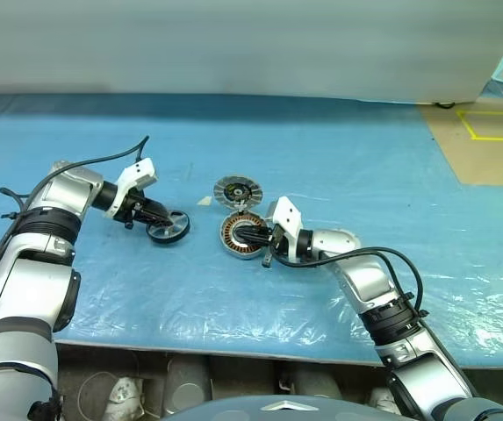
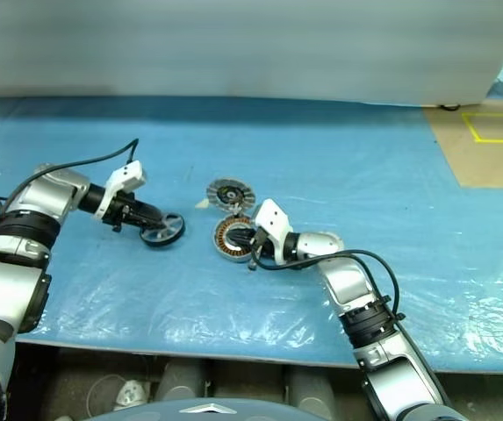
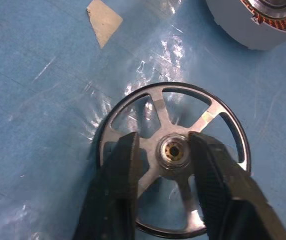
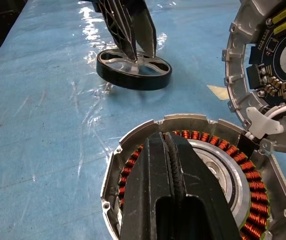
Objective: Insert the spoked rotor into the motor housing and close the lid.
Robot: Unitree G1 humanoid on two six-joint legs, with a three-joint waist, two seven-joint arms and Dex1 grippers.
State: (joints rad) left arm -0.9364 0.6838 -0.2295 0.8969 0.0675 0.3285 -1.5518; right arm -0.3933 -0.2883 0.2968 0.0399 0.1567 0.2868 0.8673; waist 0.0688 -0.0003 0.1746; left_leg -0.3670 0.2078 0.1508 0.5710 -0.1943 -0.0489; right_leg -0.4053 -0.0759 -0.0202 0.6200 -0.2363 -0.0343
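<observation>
Spoked rotor [image 1: 168,228], a thin silver metal wheel with an open rim, flat spokes and a central hub, is held above the blue plastic-covered table [image 1: 339,167] at the left of the work area, by the left gripper [image 3: 163,150]. In the left wrist view the two black fingers pass through the openings between spokes and stand on either side of the hub, narrowed close around it, holding it. The rotor appears tilted and off the table, as the right wrist view shows. To the right of the rotor, with bare table between them, sits the motor housing [image 1: 241,235], a round shallow silver metal cup with a ring of copper-brown windings around a pale centre. The right gripper [image 4: 167,155] is closed, its fingers together, and lies across the housing's open face; it probably steadies the housing. Just beyond the housing, on its far side, the lid [image 1: 236,190], a round silver disc with dark radial fins, stands tipped up beside the housing rim. The coming move turns on one relation: the housing lies to the right of the rotor, so the left arm must carry the rotor rightward and seat it hub-down on the pale centre. The right gripper's fingers currently cover that centre and would need to clear it first.
</observation>
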